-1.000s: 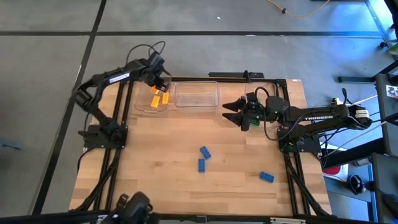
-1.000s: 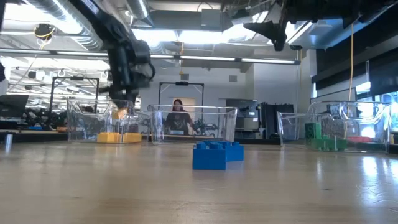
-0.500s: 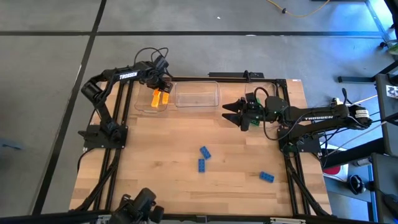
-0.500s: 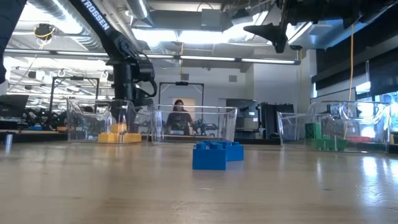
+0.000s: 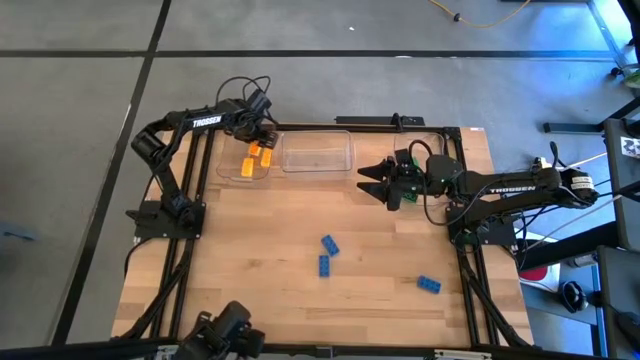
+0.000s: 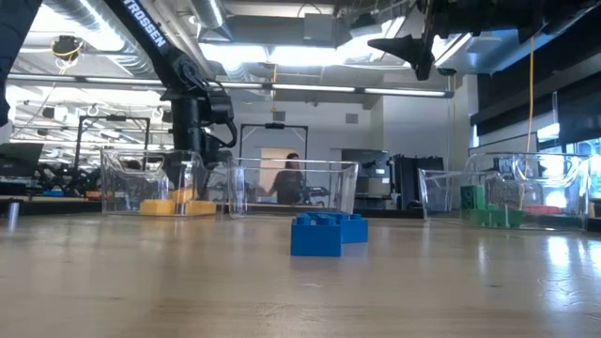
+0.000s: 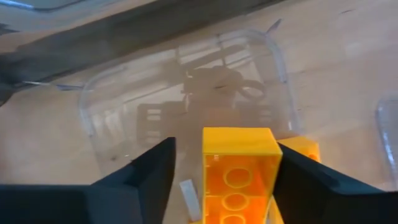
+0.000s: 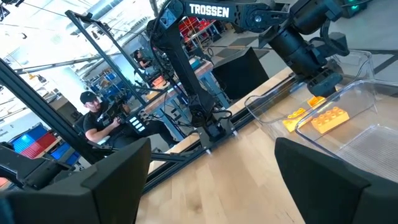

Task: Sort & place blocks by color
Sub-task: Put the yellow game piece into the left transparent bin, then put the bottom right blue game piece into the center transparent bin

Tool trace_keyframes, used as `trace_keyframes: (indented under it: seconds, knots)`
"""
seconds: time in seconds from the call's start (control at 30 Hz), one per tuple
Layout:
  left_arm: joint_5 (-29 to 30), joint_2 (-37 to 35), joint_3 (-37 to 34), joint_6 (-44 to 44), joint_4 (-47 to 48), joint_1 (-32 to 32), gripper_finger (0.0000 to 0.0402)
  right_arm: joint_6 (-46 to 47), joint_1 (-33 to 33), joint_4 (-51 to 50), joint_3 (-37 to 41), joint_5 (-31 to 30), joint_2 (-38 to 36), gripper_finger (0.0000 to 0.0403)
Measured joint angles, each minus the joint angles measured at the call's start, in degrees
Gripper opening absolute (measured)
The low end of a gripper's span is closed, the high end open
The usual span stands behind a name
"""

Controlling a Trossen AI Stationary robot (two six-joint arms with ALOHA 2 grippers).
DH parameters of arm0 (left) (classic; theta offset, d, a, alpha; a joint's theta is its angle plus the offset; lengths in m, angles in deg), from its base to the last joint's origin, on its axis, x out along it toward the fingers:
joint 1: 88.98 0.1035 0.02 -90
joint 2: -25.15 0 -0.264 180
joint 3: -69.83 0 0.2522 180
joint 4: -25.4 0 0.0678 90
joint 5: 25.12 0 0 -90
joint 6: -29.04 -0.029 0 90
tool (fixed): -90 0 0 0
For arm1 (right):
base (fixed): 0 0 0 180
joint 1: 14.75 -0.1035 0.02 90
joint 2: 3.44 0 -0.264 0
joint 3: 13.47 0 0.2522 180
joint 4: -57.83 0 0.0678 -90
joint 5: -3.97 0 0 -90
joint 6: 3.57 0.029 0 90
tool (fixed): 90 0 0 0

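Note:
My left gripper (image 5: 258, 136) is open and sits low over the left clear bin (image 5: 232, 165) at the table's far left. In the left wrist view a yellow block (image 7: 239, 171) shows its hollow underside between the fingers, close to one. More yellow blocks (image 5: 250, 164) lie on the bin floor. My right gripper (image 5: 363, 179) hovers open and empty above the table, to the right of the middle bin (image 5: 317, 152). Three blue blocks (image 5: 329, 244) (image 5: 324, 265) (image 5: 430, 284) lie flat on the table. My left gripper stands around the yellow block, with a gap on one side. The block's other side (image 7: 273, 174) lies right by the other finger (image 7: 311, 183). I cannot tell whether they touch.
A third clear bin with green blocks (image 6: 488, 216) stands under my right arm at the far right. The near half of the table holds only the blue blocks (image 6: 327, 233). A person (image 6: 289, 178) is in the room beyond the table.
My left gripper has sunk lower at the left bin. The yellow block seen at its fingertips a second ago is now down among the other yellow blocks. My right arm has kept still.

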State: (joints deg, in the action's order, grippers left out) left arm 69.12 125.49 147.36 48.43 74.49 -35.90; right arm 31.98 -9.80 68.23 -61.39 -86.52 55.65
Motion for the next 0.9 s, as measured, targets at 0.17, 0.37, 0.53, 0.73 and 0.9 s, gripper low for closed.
trace_keyframes:
  seconds: [0.17,0.37,0.53,0.73,0.9]
  knots:
    - [-2.00,-0.04,0.02,0.03,-0.33,0.00,0.0262,0.00,0.02,0.00,0.00,0.00,0.00,0.0343]
    - [-1.32,-0.92,0.04,1.34,-0.06,0.28,0.0271,0.00,0.01,-0.02,0.00,0.02,0.00,0.0343]
    - [-0.75,-3.54,0.07,2.60,-0.50,0.69,0.0272,0.11,0.00,-0.04,0.00,0.02,0.00,0.0343]
    - [-0.32,-11.01,0.08,2.58,-4.32,0.63,0.0272,0.04,0.00,-0.02,0.00,0.02,0.00,0.0343]
    - [-3.53,-19.38,0.11,0.71,-9.28,-2.50,0.0273,0.14,0.00,-0.02,0.00,0.02,0.00,0.0343]
